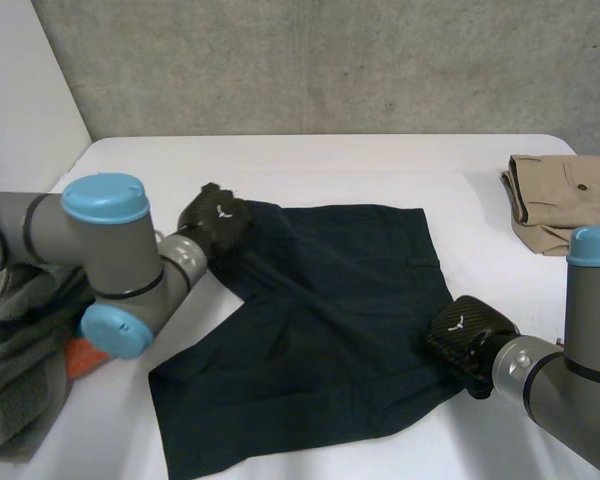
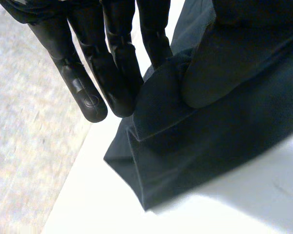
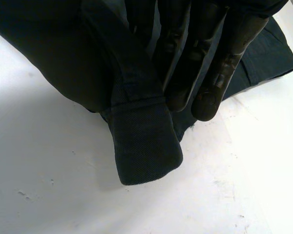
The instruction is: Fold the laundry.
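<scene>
One navy cloth (image 1: 320,320), one tan garment (image 1: 565,200) right of it; left hand (image 1: 212,222) and right hand (image 1: 465,340) pinch its edges; wrist views show the thumbs.

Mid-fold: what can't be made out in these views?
Head view: the grey pile and an orange item, mostly behind the left arm and cut by the edge.
Head view: the khaki garment, cut by the edge.
Head view: the dark garment where the right hand covers its edge, the left hand its corner.
</scene>
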Controlling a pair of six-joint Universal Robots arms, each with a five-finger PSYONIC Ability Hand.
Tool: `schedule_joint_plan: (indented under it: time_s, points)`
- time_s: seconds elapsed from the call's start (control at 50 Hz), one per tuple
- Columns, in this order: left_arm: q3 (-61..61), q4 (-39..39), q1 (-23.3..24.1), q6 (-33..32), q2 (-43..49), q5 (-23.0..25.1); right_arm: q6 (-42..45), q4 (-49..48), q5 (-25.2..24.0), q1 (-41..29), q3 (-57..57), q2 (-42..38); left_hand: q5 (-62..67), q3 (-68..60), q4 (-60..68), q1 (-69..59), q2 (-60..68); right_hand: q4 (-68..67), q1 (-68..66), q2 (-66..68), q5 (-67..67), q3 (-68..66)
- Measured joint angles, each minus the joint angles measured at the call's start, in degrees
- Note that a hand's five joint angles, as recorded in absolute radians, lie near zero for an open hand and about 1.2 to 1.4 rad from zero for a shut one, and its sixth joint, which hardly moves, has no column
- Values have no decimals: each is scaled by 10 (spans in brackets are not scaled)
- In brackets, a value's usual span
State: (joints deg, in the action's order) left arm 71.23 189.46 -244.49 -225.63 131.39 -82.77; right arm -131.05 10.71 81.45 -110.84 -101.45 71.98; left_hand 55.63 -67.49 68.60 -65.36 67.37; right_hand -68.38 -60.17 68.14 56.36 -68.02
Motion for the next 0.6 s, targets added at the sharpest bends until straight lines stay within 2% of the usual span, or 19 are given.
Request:
schedule_joint_plan:
  time_s: [0.12,0.14,0.16,0.24,0.36,0.5,0.52,0.54,0.6]
  points:
    - [105,17,-1,3,-58,-88,-1,-1,0,-1,0,0,0,-2,0,0,1,0,0,0,0,0]
    - [105,17,-1,3,-58,-88,-1,-1,0,-1,0,0,0,-2,0,0,1,0,0,0,0,0]
    - [122,19,1,4,-63,-116,-1,-1,0,-1,0,0,0,-2,0,0,1,0,0,0,0,0]
    - [142,21,4,7,-64,-168,-3,-1,-1,-1,0,0,0,-2,0,0,1,0,0,0,0,0]
    - [144,18,11,35,-63,-202,-6,-2,-1,-1,-1,0,0,-3,-3,0,1,0,0,0,0,0]
    - [145,3,34,105,-92,-207,-11,-12,0,-1,-1,0,-261,276,-292,270,-277,0,0,0,0,0]
    - [147,0,35,113,-104,-207,-13,-14,0,-1,0,0,-350,372,-381,363,-373,0,0,0,0,0]
    - [150,-4,36,119,-114,-207,-15,-15,0,-1,0,0,-390,403,-419,406,-404,0,0,0,0,0]
    - [168,-15,36,134,-153,-207,-24,-20,0,-1,2,1,-442,452,-470,437,-453,0,0,0,0,0]
